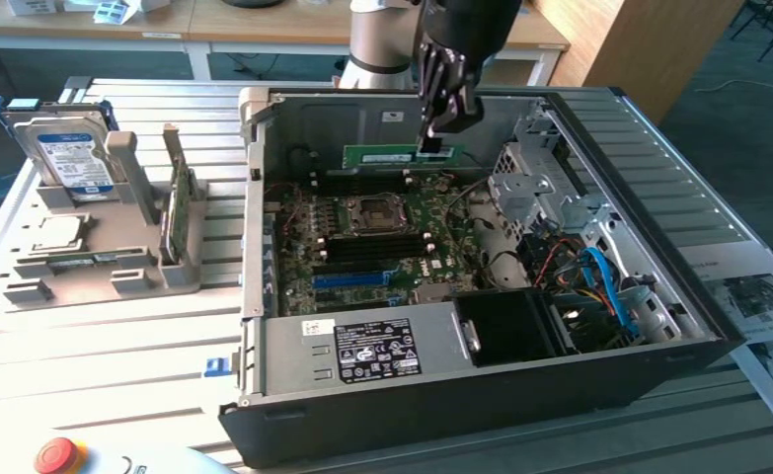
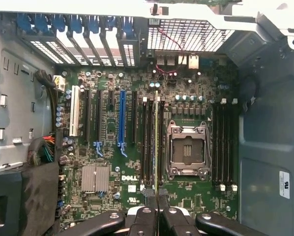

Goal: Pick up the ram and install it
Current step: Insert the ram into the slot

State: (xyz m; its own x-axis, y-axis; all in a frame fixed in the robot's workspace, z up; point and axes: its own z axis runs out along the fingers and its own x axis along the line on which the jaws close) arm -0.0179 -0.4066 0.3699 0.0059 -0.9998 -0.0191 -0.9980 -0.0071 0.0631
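Observation:
The ram (image 1: 393,156) is a thin green stick hanging level over the far end of the open computer case (image 1: 492,395). My gripper (image 1: 435,146) comes down from above and is shut on the ram's end at the exterior view's right. In the wrist view the ram (image 2: 156,142) shows edge-on as a narrow line running out from between my fingers (image 2: 146,216). It lies along the black memory slots (image 2: 150,142) beside the CPU socket (image 2: 188,150). The ram is above the motherboard (image 1: 420,267), not seated in a slot.
A grey fixture (image 1: 83,267) at the exterior view's left holds a blue-labelled hard drive (image 1: 70,158) and a green card on edge (image 1: 176,212). Inside the case are drive cages (image 1: 544,193), blue cables (image 1: 610,286) and a power supply (image 1: 373,351). A red stop button (image 1: 59,456) sits at the front.

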